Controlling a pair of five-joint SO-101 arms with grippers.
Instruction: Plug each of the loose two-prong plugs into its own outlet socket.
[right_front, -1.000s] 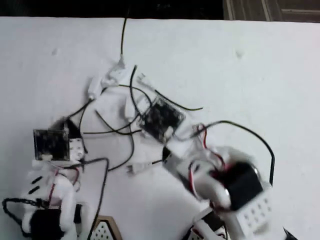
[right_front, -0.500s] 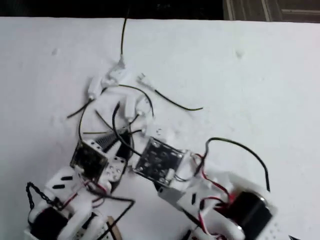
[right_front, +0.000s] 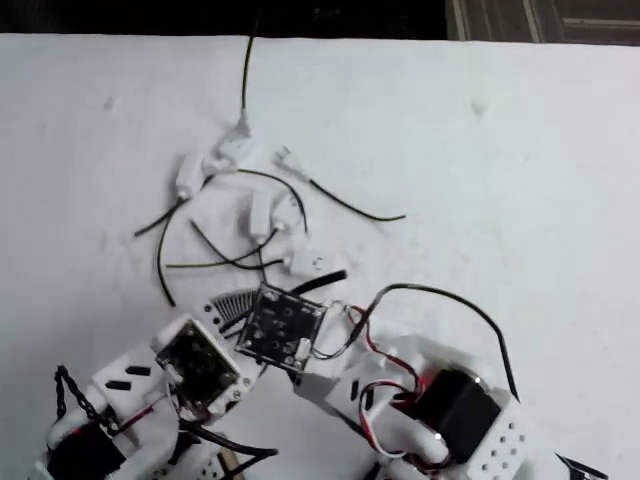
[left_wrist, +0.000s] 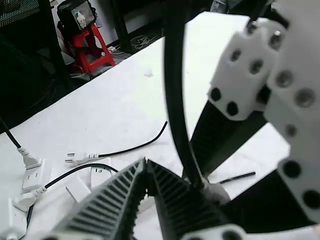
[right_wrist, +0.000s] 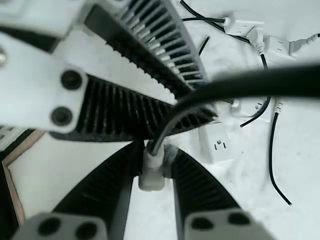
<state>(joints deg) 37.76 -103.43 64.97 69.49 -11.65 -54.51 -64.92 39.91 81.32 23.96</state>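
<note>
1. White tabletop (right_front: 520, 150) runs to a straight far edge with dark room beyond. Broad bare stretches lie to the right of the cords, and between the cords and that far edge.
2. Both arms crowd the near edge. The left arm (right_front: 110, 400) sits at the near left corner and the right arm (right_front: 440, 410) just beside it. Their wrists almost touch, so there is little room between them.
3. A tangle of black cords (right_front: 230, 255) lies in the middle-left of the tabletop, just beyond the arms. One cord (right_front: 245, 70) runs from it straight off the far edge.
4. The left claw (left_wrist: 146, 167) has its ribbed fingers drawn together, and I see nothing between them. It lies right against the right claw, and a thick black cable passes just beside its tips.
5. The right claw (right_wrist: 154, 159) is clamped on a white plug (right_wrist: 150, 176). That plug's black cable (right_wrist: 260, 82) rises out of the claw and arcs across the left claw's fingers.
6. An outlet socket (right_front: 310, 263) lies flat on the tabletop close to the held plug, on the near side of the tangle. Other white sockets (right_front: 228, 152) lie farther off among the cords.
7. A loose plug (right_front: 283, 156) lies on the far side of the tangle, apart from every socket. Its cord trails off to the right over bare surface.
</note>
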